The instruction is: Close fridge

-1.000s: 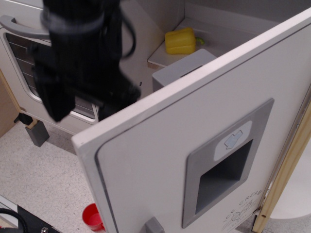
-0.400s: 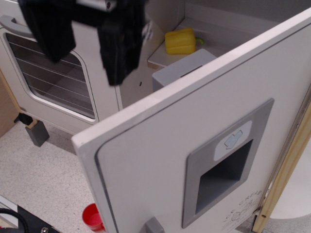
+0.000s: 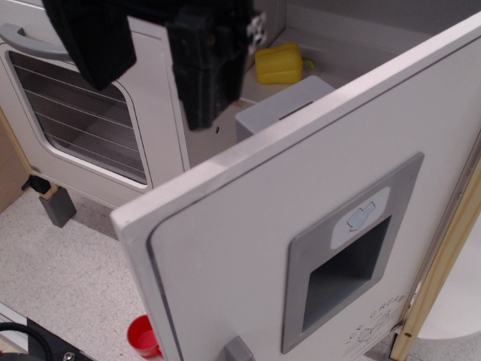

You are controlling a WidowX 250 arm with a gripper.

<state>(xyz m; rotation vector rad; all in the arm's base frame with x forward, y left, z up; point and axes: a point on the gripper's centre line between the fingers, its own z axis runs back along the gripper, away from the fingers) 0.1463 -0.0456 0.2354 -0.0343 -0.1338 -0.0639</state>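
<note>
Fridge (image 3: 248, 248) door stands wide open, swung out toward the camera, filling the lower right; its top edge runs from mid-left up to the top right corner, hinge side at right by the wooden frame. Dispenser panel (image 3: 353, 259) faces the camera, handle stub (image 3: 237, 350) at the bottom edge. Gripper (image 3: 154, 56) hangs top left, above and behind the door's top edge, jaws spread wide apart with nothing between them. Door lies below and right of the jaws, not touching. Fingers sit on the inner side of the door, so closing likely needs the gripper to come round to the outer face near the free edge and push it back toward the cabinet. Yellow pepper (image 3: 279, 63) sits on the inside shelf, grey box (image 3: 282, 109) below it. Oven (image 3: 83, 113) at left, red cup (image 3: 143, 336) on the floor.
</note>
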